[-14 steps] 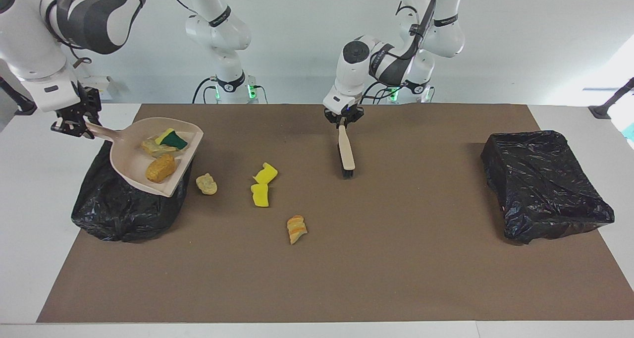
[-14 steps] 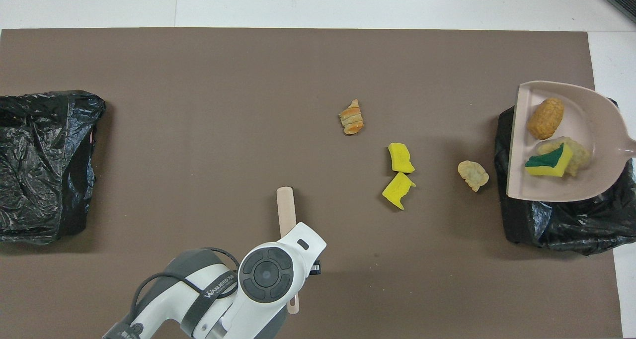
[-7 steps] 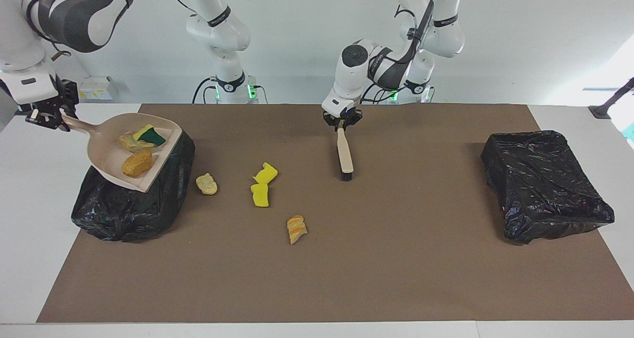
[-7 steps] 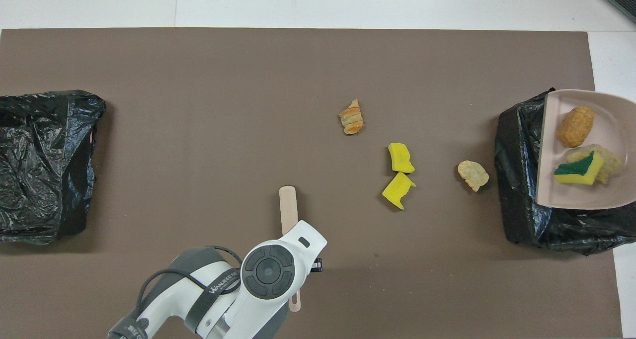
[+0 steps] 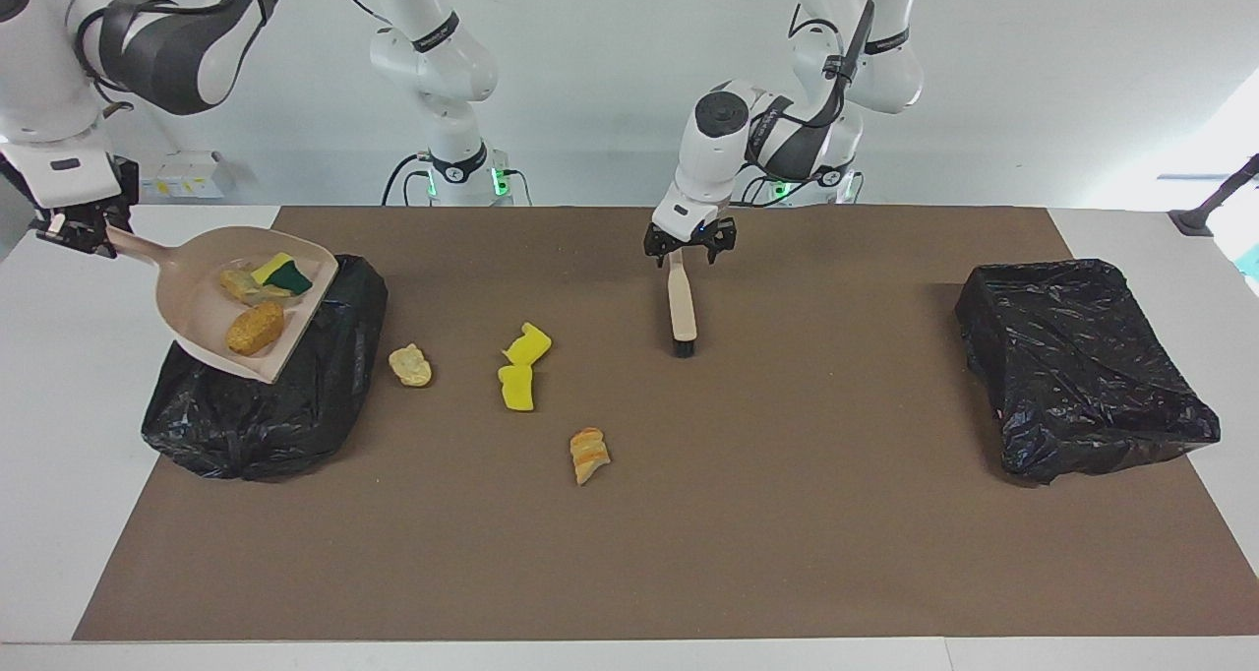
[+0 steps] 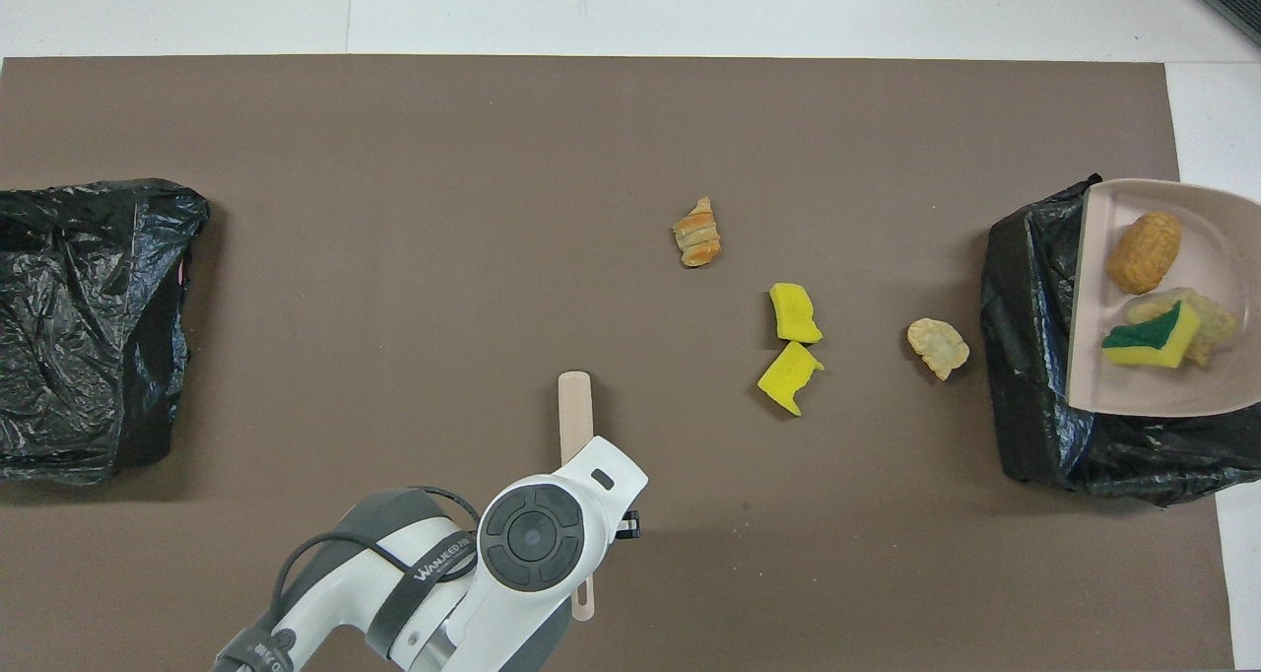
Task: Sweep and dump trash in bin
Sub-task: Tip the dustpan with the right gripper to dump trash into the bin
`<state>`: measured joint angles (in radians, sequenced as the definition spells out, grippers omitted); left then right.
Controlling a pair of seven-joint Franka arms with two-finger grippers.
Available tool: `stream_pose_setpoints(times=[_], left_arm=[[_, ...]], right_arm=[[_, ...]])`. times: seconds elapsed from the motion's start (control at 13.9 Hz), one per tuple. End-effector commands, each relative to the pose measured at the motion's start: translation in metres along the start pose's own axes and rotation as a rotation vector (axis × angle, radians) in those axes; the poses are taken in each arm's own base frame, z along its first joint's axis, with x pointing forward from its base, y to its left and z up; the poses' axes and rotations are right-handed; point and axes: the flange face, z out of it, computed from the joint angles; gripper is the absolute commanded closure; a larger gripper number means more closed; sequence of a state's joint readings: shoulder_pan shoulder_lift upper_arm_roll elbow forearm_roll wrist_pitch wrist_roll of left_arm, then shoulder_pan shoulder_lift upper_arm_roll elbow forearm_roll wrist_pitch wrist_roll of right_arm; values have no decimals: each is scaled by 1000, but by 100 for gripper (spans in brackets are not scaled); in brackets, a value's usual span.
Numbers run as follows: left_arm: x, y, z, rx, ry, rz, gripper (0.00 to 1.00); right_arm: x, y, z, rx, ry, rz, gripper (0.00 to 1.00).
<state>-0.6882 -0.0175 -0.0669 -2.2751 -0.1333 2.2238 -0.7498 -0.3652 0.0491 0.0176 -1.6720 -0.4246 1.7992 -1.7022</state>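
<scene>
Over the black bag-lined bin (image 5: 258, 405) at the right arm's end, I've my right gripper (image 5: 74, 233) pinching the beige plastic dustpan (image 5: 202, 307) w/ 3 scraps undumped, 4 scraps (image 5: 517, 388) unswept on the brown mat, left gripper (image 5: 689, 243) spread above the beige-handled brush (image 5: 681, 302).

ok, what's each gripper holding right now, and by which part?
Right gripper holds the dustpan by the end of its handle, over the bin bag. Left gripper is open over the brush handle, holding nothing.

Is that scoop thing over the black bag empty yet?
Not empty. The dustpan, held over the bin bag by the right gripper, still carries three scraps.
</scene>
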Motion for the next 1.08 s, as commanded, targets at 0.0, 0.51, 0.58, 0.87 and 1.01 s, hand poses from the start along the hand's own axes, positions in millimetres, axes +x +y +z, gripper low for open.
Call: stream_pose_setpoints(times=[0.0, 0.51, 0.58, 0.87, 1.01], left_arm=[[7, -6, -12, 12, 9, -11, 0], [67, -57, -78, 6, 74, -17, 0], [77, -75, -92, 0, 85, -11, 0], [107, -156, -112, 35, 53, 6, 0], [121, -193, -120, 61, 75, 13, 0]], right_arm=[[8, -18, 7, -24, -112, -69, 100], [8, -48, 16, -18, -376, 36, 100], [17, -48, 12, -8, -409, 20, 100], [51, -40, -19, -9, -557, -57, 100], [41, -39, -27, -16, -545, -29, 100]])
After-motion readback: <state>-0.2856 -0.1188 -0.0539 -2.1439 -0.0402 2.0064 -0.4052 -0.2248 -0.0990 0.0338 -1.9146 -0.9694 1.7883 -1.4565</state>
